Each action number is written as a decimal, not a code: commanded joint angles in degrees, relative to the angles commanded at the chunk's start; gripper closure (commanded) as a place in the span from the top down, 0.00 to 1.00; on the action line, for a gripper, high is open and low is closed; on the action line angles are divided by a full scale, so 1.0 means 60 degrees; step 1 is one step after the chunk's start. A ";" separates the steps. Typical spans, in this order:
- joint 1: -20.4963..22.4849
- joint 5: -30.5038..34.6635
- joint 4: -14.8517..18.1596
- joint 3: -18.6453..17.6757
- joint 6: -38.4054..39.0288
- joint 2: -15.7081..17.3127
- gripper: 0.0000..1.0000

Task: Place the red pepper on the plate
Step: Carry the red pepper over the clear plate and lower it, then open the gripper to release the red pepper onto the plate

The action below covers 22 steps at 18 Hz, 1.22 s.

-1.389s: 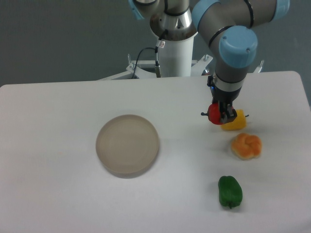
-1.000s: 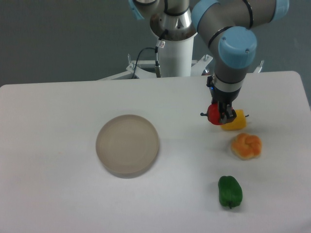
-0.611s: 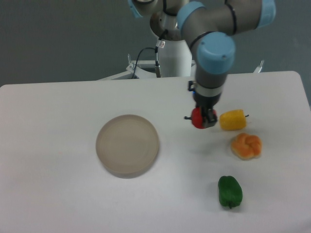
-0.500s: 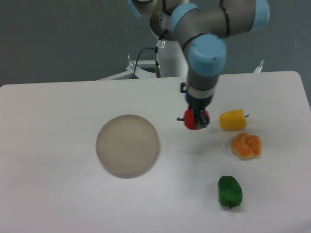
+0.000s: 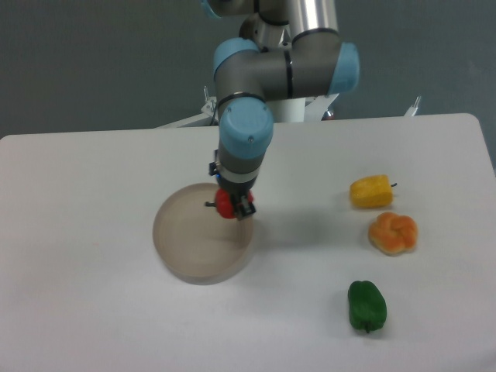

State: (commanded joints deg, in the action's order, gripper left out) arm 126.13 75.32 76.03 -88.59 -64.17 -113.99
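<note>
Red pepper (image 5: 225, 205) clamped in the jaws of the gripper (image 5: 230, 206), held over the upper right part of the plate (image 5: 194, 248); can't tell if it touches the surface. Step: carry still under way. Next move likely lower a bit, open, lift clear. Yellow pepper (image 5: 370, 191) and orange pepper (image 5: 393, 233) sit close together, green pepper (image 5: 366, 305) apart, on the bench (image 5: 77, 310), right side.

Occlusions and cropped parts
Gripper (image 5: 233, 204) fingers cover most of the red pepper (image 5: 224, 205); arm (image 5: 298, 31) top is cut off by upper edge.
</note>
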 joint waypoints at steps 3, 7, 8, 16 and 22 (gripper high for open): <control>-0.0103 -0.0015 -0.0015 0.0000 0.0206 -0.0146 0.24; -0.0278 -0.0029 -0.0658 0.0000 0.0527 -0.0410 0.27; -0.0293 0.0000 -0.0863 0.0000 0.0645 -0.0498 0.27; -0.0367 0.0526 -0.1143 -0.0001 0.0544 -0.0426 1.00; 0.0290 0.1156 -0.1129 0.0556 0.0325 0.0043 1.00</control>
State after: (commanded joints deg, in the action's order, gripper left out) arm 127.87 82.26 69.26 -85.26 -62.22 -113.73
